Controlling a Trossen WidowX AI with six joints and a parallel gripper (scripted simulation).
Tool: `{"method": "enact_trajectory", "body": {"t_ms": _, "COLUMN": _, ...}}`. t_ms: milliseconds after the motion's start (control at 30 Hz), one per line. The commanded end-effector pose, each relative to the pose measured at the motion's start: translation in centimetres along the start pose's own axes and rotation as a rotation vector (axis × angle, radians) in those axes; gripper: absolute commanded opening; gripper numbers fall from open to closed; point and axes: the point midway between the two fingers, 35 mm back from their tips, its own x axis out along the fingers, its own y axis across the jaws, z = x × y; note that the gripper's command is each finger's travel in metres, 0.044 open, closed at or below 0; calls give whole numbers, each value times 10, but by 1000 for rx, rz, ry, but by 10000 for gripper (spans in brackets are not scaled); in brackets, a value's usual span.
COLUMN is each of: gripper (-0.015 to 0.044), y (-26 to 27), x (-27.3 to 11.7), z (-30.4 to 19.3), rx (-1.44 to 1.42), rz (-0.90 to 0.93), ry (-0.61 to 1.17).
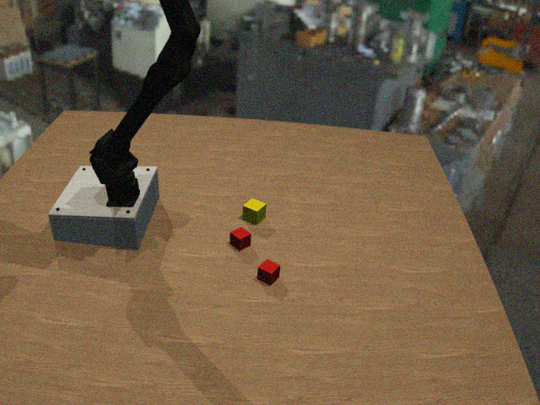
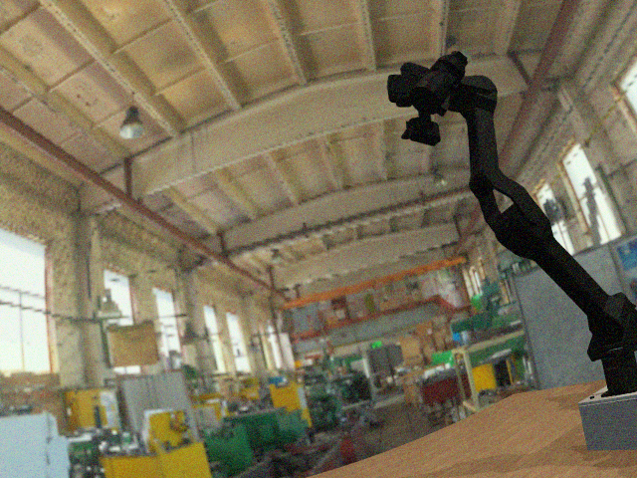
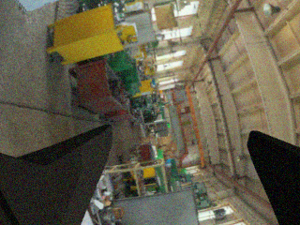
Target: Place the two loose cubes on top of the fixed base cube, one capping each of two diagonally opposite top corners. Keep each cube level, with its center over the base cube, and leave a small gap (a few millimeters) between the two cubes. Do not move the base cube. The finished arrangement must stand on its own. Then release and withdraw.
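Observation:
In the top view, a yellow cube (image 1: 254, 212) sits on the wooden table right of the arm's mount. A red cube (image 1: 240, 239) sits close in front of it, slightly left. A second red cube (image 1: 268, 272) sits further forward and to the right. All three stand apart, flat on the table, with nothing on top of them. My gripper (image 3: 182, 135) is open and empty, its two dark fingers wide apart in the wrist view. It is held high above the table in the exterior view and is out of frame in the top view. No cube shows in the wrist view.
The arm stands on a grey box with a pale top (image 1: 83, 196) (image 2: 609, 424), left of the cubes. The wooden table (image 1: 348, 261) (image 2: 463, 442) has its right edge well beyond the cubes. Blurred workshop surroundings lie behind.

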Motion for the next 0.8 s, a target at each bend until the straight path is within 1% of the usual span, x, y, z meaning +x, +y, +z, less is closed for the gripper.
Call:
{"method": "enact_trajectory", "body": {"t_ms": 0, "gripper": 374, "y": -1, "x": 0, "z": -1, "rx": -1, "rz": -3, "ry": 1}}
{"method": "enact_trajectory", "body": {"t_ms": 133, "gripper": 269, "y": -18, "x": 8, "z": -35, "rx": 0, "rz": -61, "ry": 43}}
{"method": "enact_trajectory", "body": {"t_ms": 300, "gripper": 265, "y": -48, "x": 12, "z": -91, "rx": 67, "rz": -171, "ry": 155}}
{"method": "enact_trajectory", "body": {"t_ms": 467, "gripper": 265, "y": -76, "x": 0, "z": -150, "rx": 120, "rz": -300, "ry": 277}}
{"method": "enact_trajectory", "body": {"t_ms": 600, "gripper": 265, "y": -97, "x": -22, "z": -195, "rx": 150, "rz": -415, "ry": 383}}
{"method": "enact_trajectory", "body": {"t_ms": 767, "gripper": 265, "y": -118, "x": -64, "z": -246, "rx": 174, "rz": -569, "ry": 525}}
